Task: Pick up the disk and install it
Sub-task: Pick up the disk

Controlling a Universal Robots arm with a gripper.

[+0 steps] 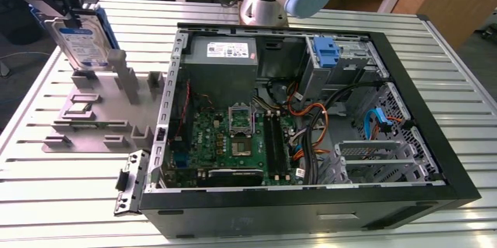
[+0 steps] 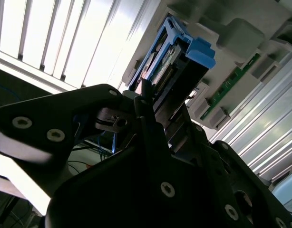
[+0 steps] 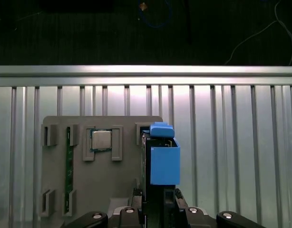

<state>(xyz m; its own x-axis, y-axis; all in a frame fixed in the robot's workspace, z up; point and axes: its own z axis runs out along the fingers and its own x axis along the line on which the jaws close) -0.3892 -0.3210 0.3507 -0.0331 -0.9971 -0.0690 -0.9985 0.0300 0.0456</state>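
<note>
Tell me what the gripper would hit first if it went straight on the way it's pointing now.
The gripper points down with the disk in its jaws, so the disk's lower edge would probably meet the grey parts holder just beneath. I cannot tell whether they already touch.

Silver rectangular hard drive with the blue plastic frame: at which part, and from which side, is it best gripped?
Grip its upper end across the two flat faces, coming from above. The silver rectangular hard drive with blue plastic frame stands upright at the grey plastic fixture plate, leaving that end free. The gripper holds it so.
</note>
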